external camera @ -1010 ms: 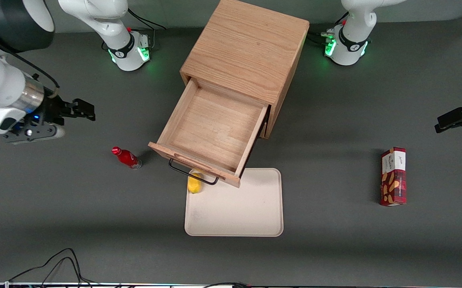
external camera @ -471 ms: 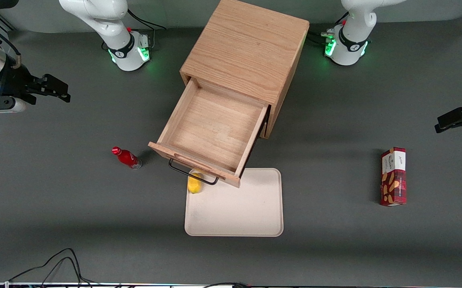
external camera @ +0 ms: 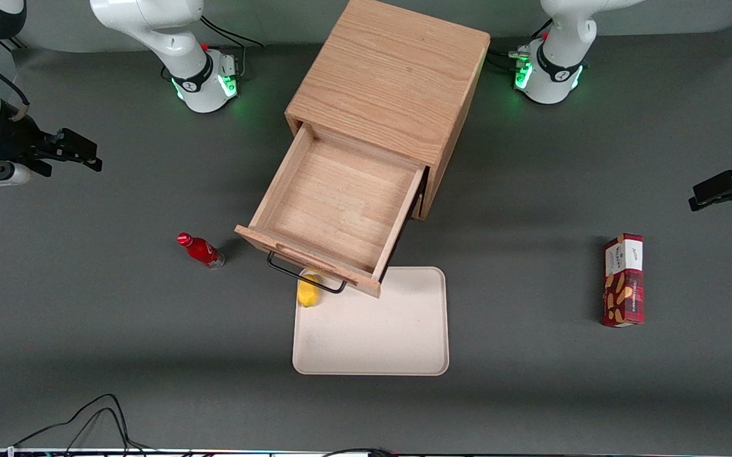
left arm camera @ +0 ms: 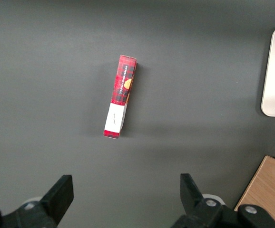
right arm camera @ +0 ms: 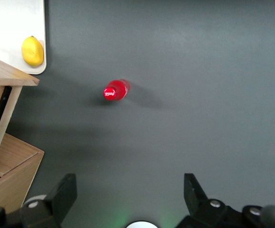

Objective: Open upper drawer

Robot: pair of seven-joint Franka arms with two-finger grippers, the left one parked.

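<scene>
The upper drawer (external camera: pixel 340 203) of the light oak cabinet (external camera: pixel 391 76) stands pulled far out, empty inside, its thin black wire handle (external camera: pixel 306 274) over the tray's edge. The lower drawer is hidden under it. My right gripper (external camera: pixel 84 152) is open and empty, raised high above the table toward the working arm's end, well apart from the cabinet. In the right wrist view the gripper (right arm camera: pixel 128 192) shows its fingers (right arm camera: pixel 63 192) wide apart over bare table, with the drawer's corner (right arm camera: pixel 6 76) at the frame's edge.
A red bottle (external camera: pixel 201 249) stands beside the drawer front, also in the right wrist view (right arm camera: pixel 116 90). A lemon (external camera: pixel 308 291) lies on a beige tray (external camera: pixel 391 343) under the handle. A red snack box (external camera: pixel 623 279) lies toward the parked arm's end.
My right gripper has moved up and away from the cabinet, toward the working arm's end of the table. The drawer has stayed open and still.
</scene>
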